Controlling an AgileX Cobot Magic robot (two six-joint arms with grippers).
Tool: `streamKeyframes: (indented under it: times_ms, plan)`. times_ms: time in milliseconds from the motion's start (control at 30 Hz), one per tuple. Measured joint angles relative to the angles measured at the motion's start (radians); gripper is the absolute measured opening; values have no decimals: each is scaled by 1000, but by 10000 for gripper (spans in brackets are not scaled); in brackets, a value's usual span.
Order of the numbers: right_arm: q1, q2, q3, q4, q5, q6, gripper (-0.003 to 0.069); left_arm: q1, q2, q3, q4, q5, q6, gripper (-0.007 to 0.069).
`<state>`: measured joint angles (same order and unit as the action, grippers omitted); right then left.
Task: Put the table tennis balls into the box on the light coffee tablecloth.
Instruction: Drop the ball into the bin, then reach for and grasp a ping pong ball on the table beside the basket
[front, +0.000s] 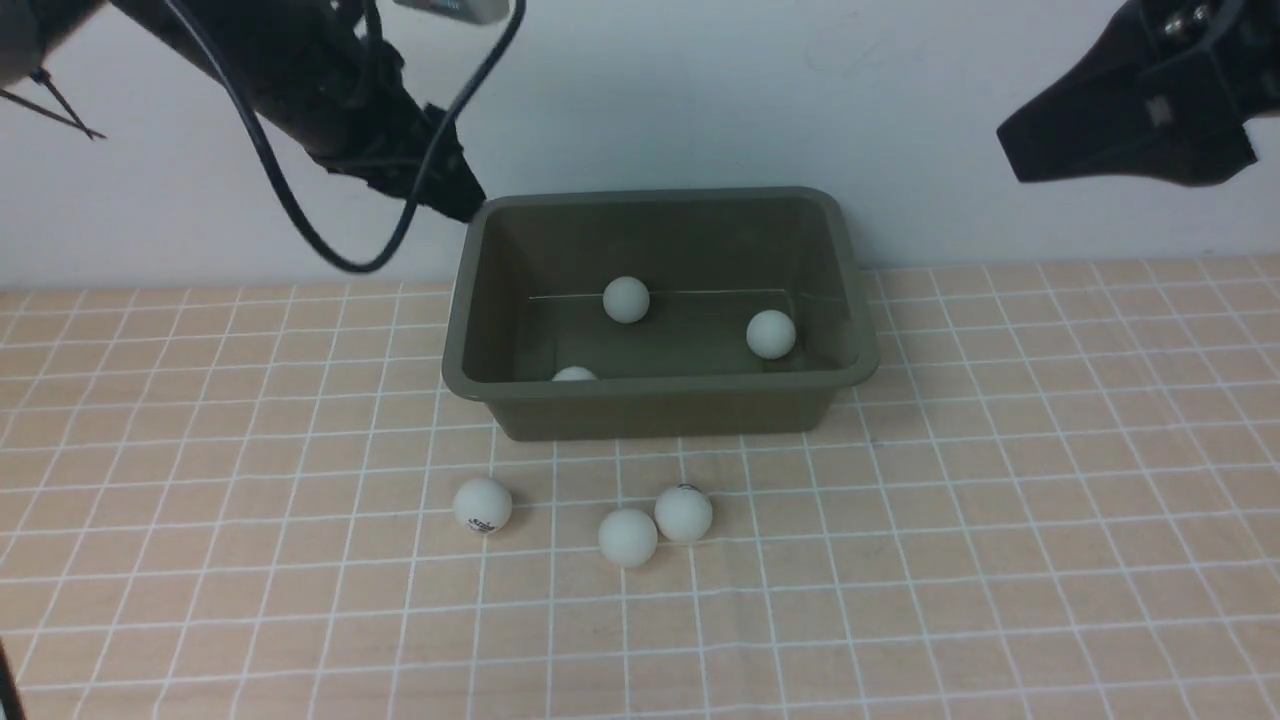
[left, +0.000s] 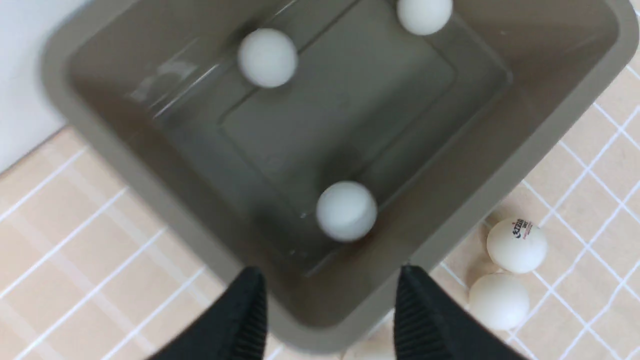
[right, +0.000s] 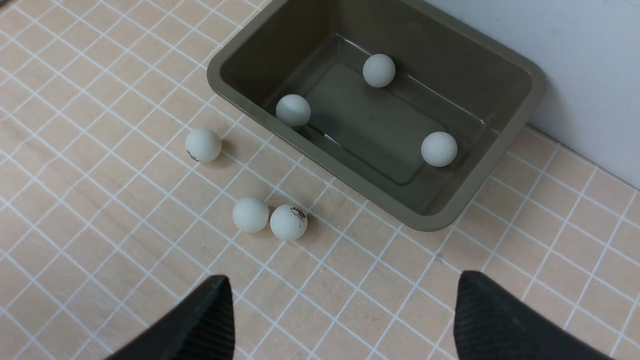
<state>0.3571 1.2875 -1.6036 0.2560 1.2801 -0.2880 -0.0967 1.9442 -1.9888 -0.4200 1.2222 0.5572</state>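
The olive-green box (front: 660, 400) stands at the back of the light coffee tablecloth (front: 1000, 520). Three table tennis balls lie inside it: one (front: 626, 299) by the far wall, one (front: 771, 334) at the right, one (front: 574, 374) half hidden behind the near wall. Three more rest on the cloth in front: one (front: 482, 505) alone, and two (front: 628, 537) (front: 684, 513) touching. My left gripper (left: 330, 272) hovers open and empty above the box's (left: 100, 125) left end, over a ball (left: 346, 210). My right gripper (right: 345, 282) hangs high at the right, open and empty.
A white wall (front: 700, 90) rises directly behind the box. The left arm's black cable (front: 300, 215) loops down near the box's back-left corner. Gridded cloth stretches to both sides and toward the front edge.
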Motion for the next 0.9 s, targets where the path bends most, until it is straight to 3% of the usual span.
streamKeyframes:
  times_ms: [200, 367, 500, 700, 800, 900]
  plan:
    - [0, 0, 0, -1, 0, -16, 533, 0, -75, -41, 145, 21, -282, 64]
    - [0, 0, 0, 0, 0, -17, 533, 0, -172, 23, 160, 27, -388, -46]
    - [0, 0, 0, -1, 0, -17, 533, 0, -328, 199, 149, 27, -390, -69]
    - [0, 0, 0, -1, 0, -17, 533, 0, -563, 625, 104, 27, -360, -69]
    - [0, 0, 0, -1, 0, -18, 533, 0, -594, 788, 50, 27, -279, -68]
    - [0, 0, 0, 0, 0, -20, 533, -17, -592, 918, -14, -50, -119, -60]
